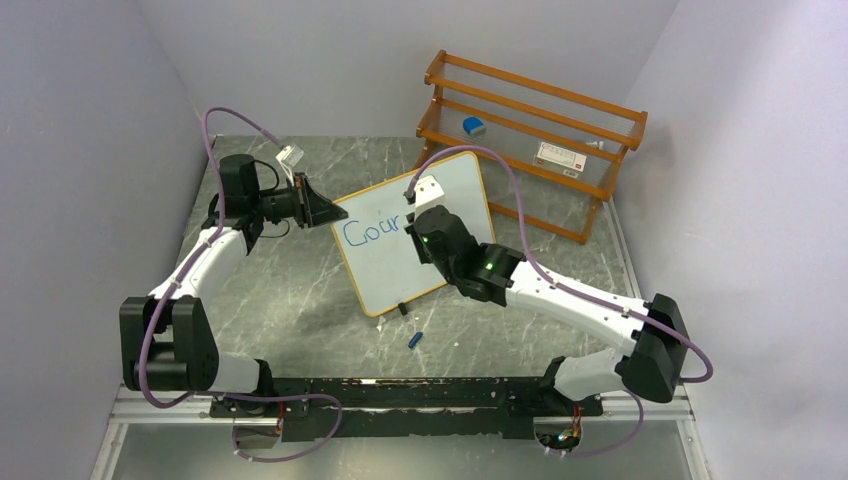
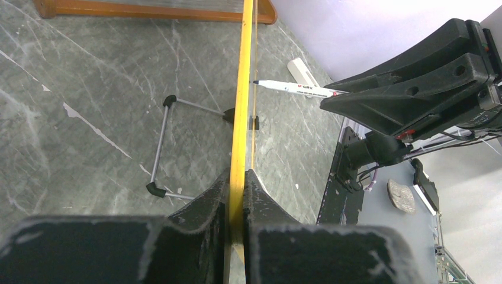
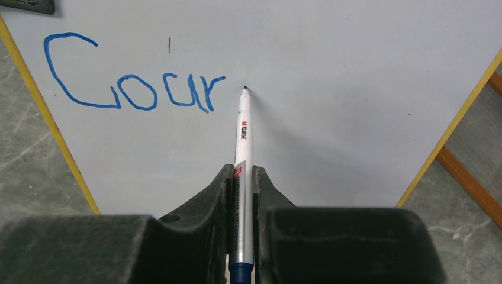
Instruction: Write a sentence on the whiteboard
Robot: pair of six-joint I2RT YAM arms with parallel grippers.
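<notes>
Grey marbled stone table (image 1: 300,300) with two robot arms working at its centre, seen from above. The whiteboard (image 1: 395,270) stands in the middle of the table, turned at an angle, its orange-wood frame visible all round. In the left wrist view it appears edge-on, propped up by a thin wire leg (image 2: 158,148) behind it.

The left gripper (image 1: 322,208) reaches in from the left. Its jaws are clamped together on the board's frame at the left edge, with the yellow-orange strip pinched between the two black fingers (image 2: 207,201).

The right gripper (image 1: 422,228) comes in from the right, in front of the writing surface. Its jaws are closed tight on a white marker (image 3: 243,127), which points away from the wrist towards the board. The marker's dark tip sits at the surface just to the right of the writing.

The sentence (image 3: 133,80) so far reads "Cour" in blue, in the upper left part of the board.

A small blue cap (image 1: 415,340) lies on the table near the board's lower edge. An orange wooden rack (image 1: 530,130) stands at the back right.
</notes>
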